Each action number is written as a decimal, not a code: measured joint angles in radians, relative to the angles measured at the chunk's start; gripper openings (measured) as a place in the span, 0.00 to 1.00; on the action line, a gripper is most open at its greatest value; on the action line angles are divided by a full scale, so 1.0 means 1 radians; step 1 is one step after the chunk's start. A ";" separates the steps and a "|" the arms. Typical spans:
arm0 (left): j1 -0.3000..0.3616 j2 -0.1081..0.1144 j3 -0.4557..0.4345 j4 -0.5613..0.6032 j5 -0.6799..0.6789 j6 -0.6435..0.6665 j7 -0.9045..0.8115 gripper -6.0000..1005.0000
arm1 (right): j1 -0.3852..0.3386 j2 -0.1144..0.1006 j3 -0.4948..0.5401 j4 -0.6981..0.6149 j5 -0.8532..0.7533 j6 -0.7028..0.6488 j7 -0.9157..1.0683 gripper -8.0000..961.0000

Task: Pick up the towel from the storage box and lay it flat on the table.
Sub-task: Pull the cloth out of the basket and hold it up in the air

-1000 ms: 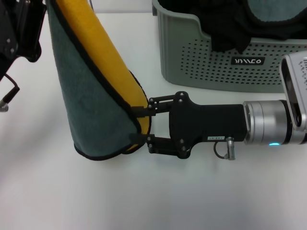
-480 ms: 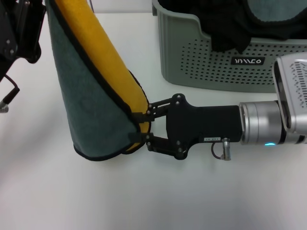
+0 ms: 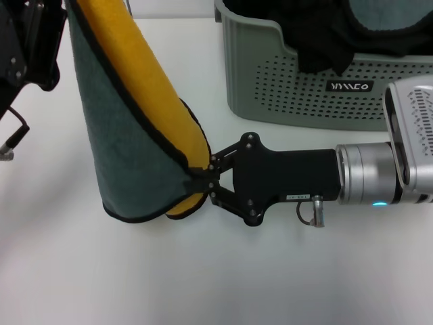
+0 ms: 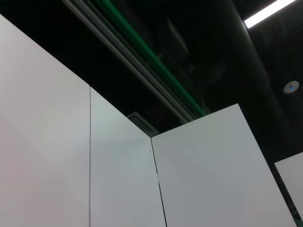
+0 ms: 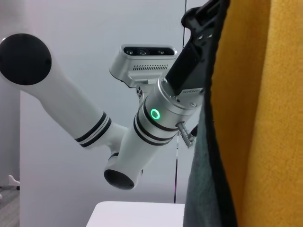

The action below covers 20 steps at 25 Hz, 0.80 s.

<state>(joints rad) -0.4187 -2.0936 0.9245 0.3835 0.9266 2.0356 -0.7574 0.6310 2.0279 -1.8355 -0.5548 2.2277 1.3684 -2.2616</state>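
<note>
The towel (image 3: 128, 149) hangs upright over the white table (image 3: 203, 271), its dark green-grey face to the left and its yellow-orange face to the right, its lowest fold near the tabletop. My right gripper (image 3: 206, 179) reaches in from the right and is shut on the towel's black-stitched lower right edge. My left gripper (image 5: 206, 21) holds the towel's top; in the head view only its black body (image 3: 30, 40) shows at the top left. The towel (image 5: 255, 118) fills the right part of the right wrist view. The sage storage box (image 3: 298, 88) stands at the back right.
A plain black cloth (image 3: 318, 34) and a lighter grey-teal cloth (image 3: 385, 13) lie in the box. The box carries a small black label (image 3: 348, 87). A cable end (image 3: 5, 145) hangs at the left edge. The left wrist view shows only ceiling and white panels.
My right gripper's fingers have closed from open around the towel's lower edge to pinched on it. The towel's lower corner is drawn in.
</note>
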 joint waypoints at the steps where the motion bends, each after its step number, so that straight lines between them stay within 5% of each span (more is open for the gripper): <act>1: 0.000 0.000 0.000 0.000 0.000 0.000 0.000 0.02 | 0.000 0.000 0.000 0.000 0.000 0.000 0.000 0.19; 7: 0.010 0.000 0.003 0.000 0.008 0.000 -0.002 0.02 | -0.005 -0.003 0.009 -0.020 0.001 0.011 0.008 0.03; 11: 0.067 0.009 0.005 0.016 0.039 -0.001 -0.046 0.02 | -0.071 -0.039 0.076 -0.180 -0.047 0.052 0.116 0.03; 14: 0.152 0.016 -0.001 0.065 0.027 -0.002 -0.176 0.02 | -0.164 -0.060 0.184 -0.384 -0.147 0.103 0.265 0.03; 20: 0.392 0.013 0.006 0.251 0.001 0.001 -0.372 0.02 | -0.374 -0.035 0.383 -0.820 -0.292 0.252 0.544 0.04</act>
<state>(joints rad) -0.0266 -2.0810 0.9306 0.6350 0.9276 2.0364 -1.1293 0.2572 1.9926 -1.4524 -1.3751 1.9358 1.6201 -1.7173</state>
